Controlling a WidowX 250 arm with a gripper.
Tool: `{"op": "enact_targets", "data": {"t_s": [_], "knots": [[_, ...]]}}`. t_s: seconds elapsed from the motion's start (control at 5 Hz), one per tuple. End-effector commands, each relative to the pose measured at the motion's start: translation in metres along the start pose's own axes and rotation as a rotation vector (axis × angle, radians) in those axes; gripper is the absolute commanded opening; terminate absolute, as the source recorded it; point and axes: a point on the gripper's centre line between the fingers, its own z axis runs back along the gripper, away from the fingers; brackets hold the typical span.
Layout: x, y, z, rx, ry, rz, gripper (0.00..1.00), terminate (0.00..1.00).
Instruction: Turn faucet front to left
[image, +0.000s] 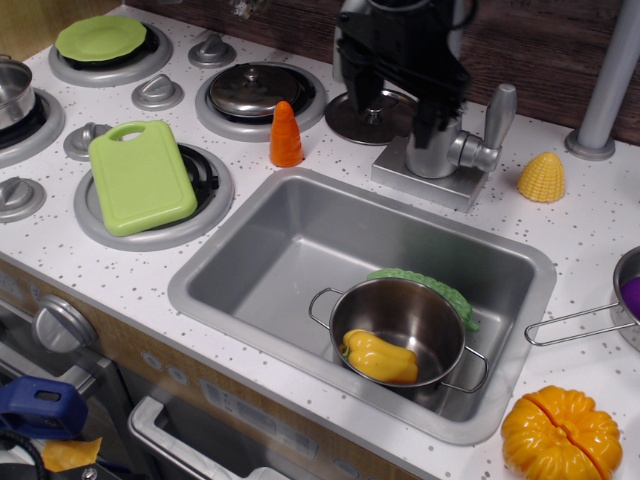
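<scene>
The silver-grey faucet (437, 150) stands on its square base (400, 168) behind the sink (250, 270). Its side lever handle (497, 112) points up on the right. My black gripper (393, 110) hangs over the faucet's left side, jaws apart, one finger (355, 98) out to the left and the other just in front of the cylindrical body. The gooseneck spout is almost wholly hidden behind the gripper, so I cannot tell which way it points.
In the sink sits a steel pot (400, 320) with a yellow pepper (380, 357). An orange carrot (286, 135), a dark round lid (352, 118) and a lidded pan (255, 90) lie left of the faucet; yellow corn (541, 177) and a grey pole (610, 80) right.
</scene>
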Motion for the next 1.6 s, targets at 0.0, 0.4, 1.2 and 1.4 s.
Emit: {"op": "enact_targets", "data": {"t_s": [0.0, 0.4, 1.2, 1.4], "knots": [[0.015, 0.019, 0.021, 0.028, -0.09, -0.025, 1.0, 0.0], [0.017, 0.033, 0.02, 0.022, -0.102, -0.042, 1.0, 0.0], [0.029, 0.054, 0.008, -0.023, -0.117, -0.089, 1.0, 0.0], [0.032, 0.059, 0.005, -0.029, -0.121, -0.1, 1.0, 1.0]]}}
